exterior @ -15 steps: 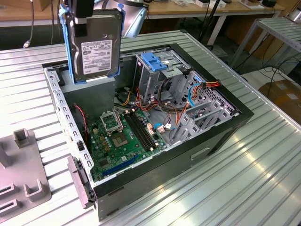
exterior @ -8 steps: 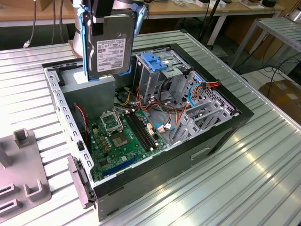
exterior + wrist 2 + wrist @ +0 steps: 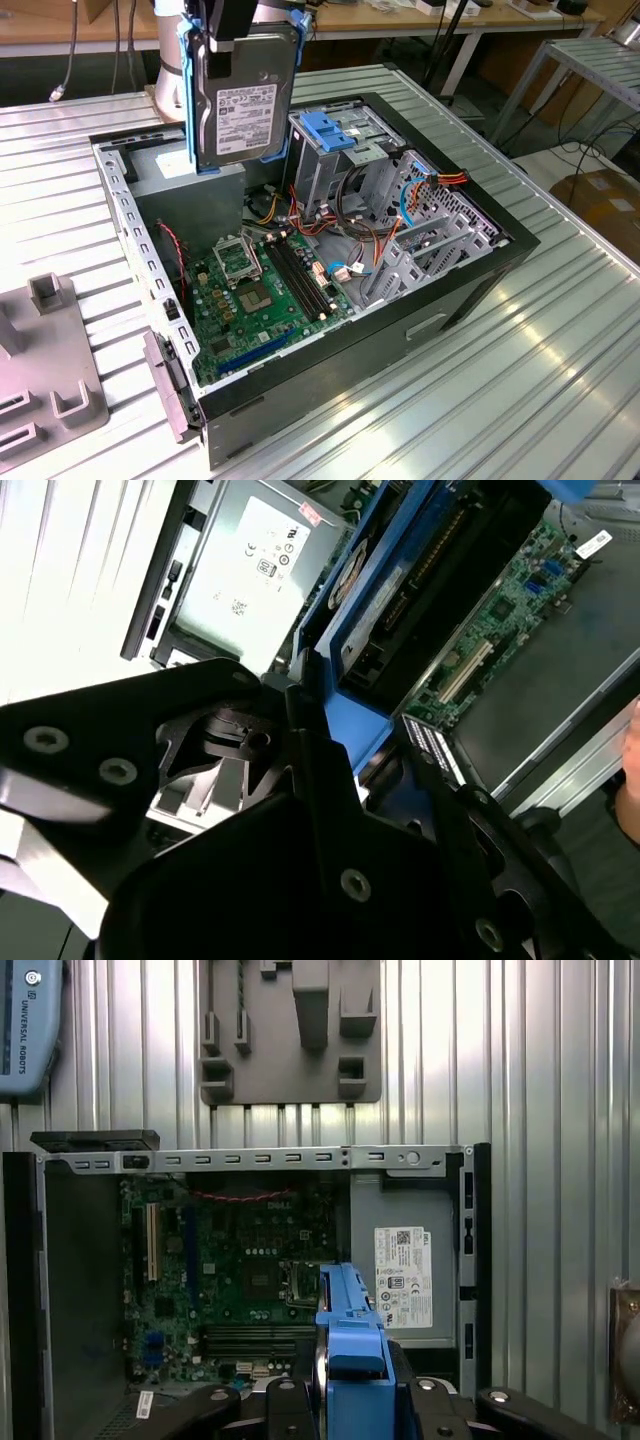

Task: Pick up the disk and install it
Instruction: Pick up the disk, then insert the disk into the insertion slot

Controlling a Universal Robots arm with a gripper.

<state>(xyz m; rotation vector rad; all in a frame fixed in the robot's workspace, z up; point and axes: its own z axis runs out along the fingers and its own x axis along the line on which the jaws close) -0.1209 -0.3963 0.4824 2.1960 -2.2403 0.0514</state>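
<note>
Exterior view: the pincer point(image 3: 233, 28) is clamped on the disk point(image 3: 245, 100), which hangs upright above the open computer case point(image 3: 130, 230). Second wrist view: the disk is over the power-supply box point(image 3: 250, 560). First wrist view: it is edge-on above the motherboard point(image 3: 230, 1270). This is judged the carry stage, and seating calls for aligning the rails with the cage point(image 3: 335, 135).

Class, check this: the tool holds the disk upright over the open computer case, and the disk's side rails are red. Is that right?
No. The side rails are blue, not red, as the exterior view shows. Otherwise right: the tool holds the disk upright over the open computer case.
</note>
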